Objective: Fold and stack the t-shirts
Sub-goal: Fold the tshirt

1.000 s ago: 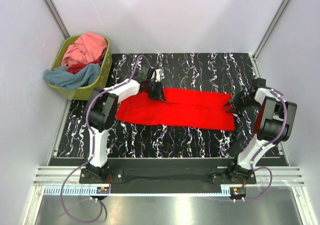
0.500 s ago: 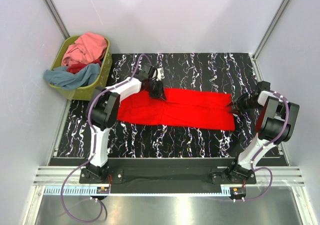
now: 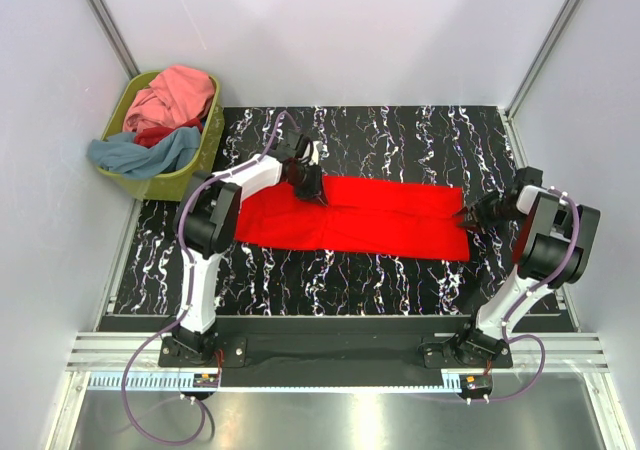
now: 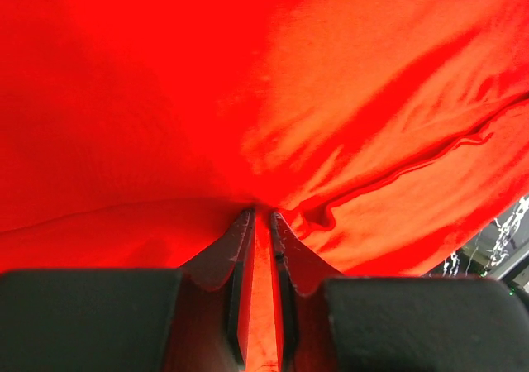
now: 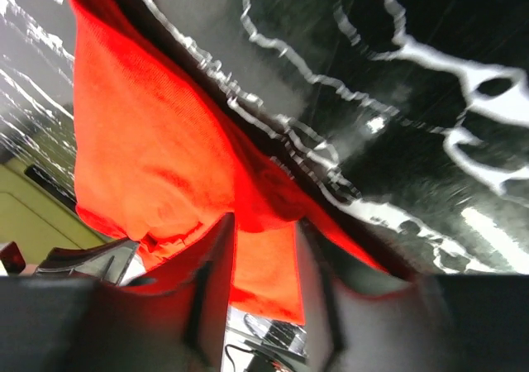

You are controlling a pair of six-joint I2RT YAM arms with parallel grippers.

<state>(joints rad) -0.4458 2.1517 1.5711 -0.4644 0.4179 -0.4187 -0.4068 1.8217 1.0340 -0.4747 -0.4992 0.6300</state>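
A bright red t-shirt (image 3: 360, 218) lies folded into a long band across the black marbled table (image 3: 400, 135). My left gripper (image 3: 308, 182) is shut on a fold of the shirt short of its far edge, near its left part; in the left wrist view the fingertips (image 4: 245, 223) pinch the red cloth (image 4: 331, 99). My right gripper (image 3: 468, 216) is shut on the shirt's right end; in the right wrist view red cloth (image 5: 149, 140) hangs between the fingers (image 5: 216, 248), lifted a little off the table. More shirts, pink (image 3: 180, 92), dark red (image 3: 158, 132) and grey-blue (image 3: 140, 154), lie in the basket.
An olive-green basket (image 3: 190, 175) stands on the table's far left corner. White walls close the table on the left, back and right. The arm bases sit on the rail at the near edge.
The left gripper has shifted slightly nearer. The right gripper has drawn a little to the right with the shirt's end. The shirt's outline is nearly unchanged.
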